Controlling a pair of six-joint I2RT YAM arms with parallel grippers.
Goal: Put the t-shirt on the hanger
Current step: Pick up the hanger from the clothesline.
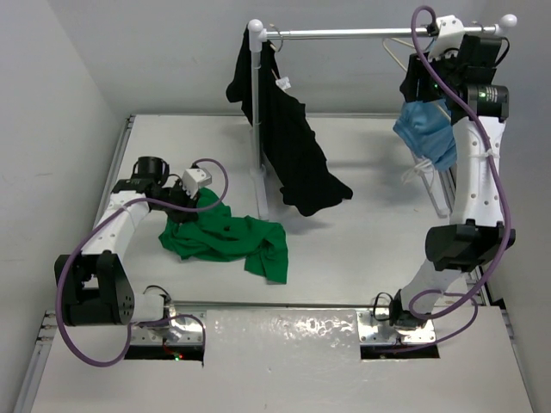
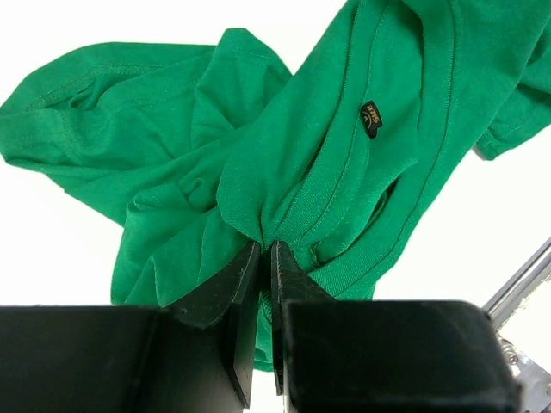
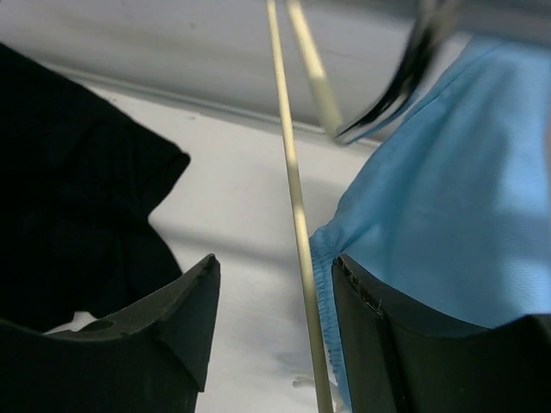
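A bright green cloth t-shirt (image 1: 225, 237) lies crumpled on the white table (image 1: 362, 249), with the left gripper (image 2: 265, 245) clamped on a fold. The right gripper (image 3: 274, 262) has its jaws apart around a thin cream-white clothes hanger (image 3: 297, 198).

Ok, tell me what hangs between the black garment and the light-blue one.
The hanger: the right wrist view shows its thin cream rod in the gap between the open fingers of the right gripper.
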